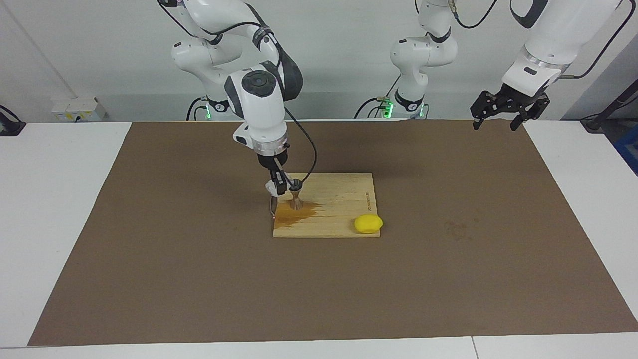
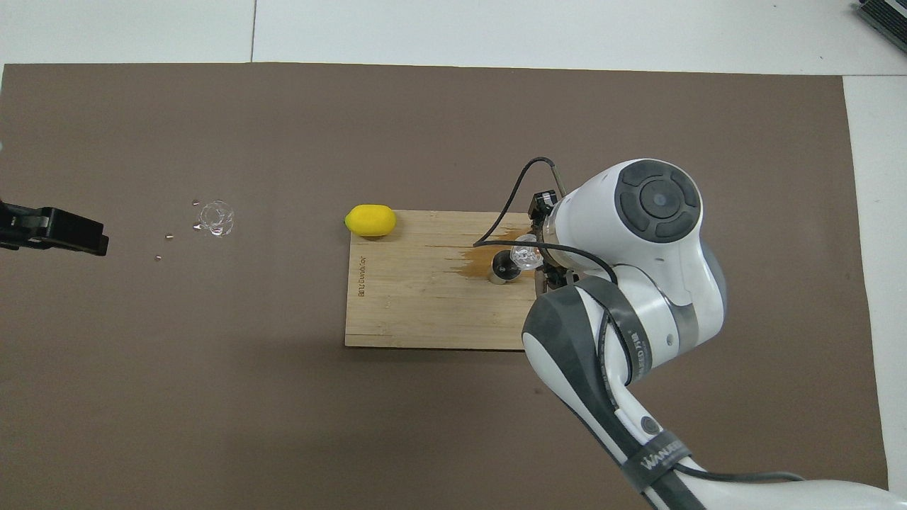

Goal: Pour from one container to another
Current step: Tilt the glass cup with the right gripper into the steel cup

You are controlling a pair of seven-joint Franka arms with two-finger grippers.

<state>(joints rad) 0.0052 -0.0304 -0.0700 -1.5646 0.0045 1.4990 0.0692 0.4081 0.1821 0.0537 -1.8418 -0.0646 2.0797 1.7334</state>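
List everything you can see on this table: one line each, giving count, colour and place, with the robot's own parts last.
mat: one, brown, covering the table.
board: one, pale wood, stained, mid-mat.
jigger: one, silver, upright on the board's stained corner.
cup: one, clear, held tilted over the jigger.
lemon: one, yellow, at the board's corner farthest from the robots.
clear puddle: one, on the mat toward the left arm's end.
right claw: shut on the cup, over the jigger.
left claw: open, waiting above the mat's edge.
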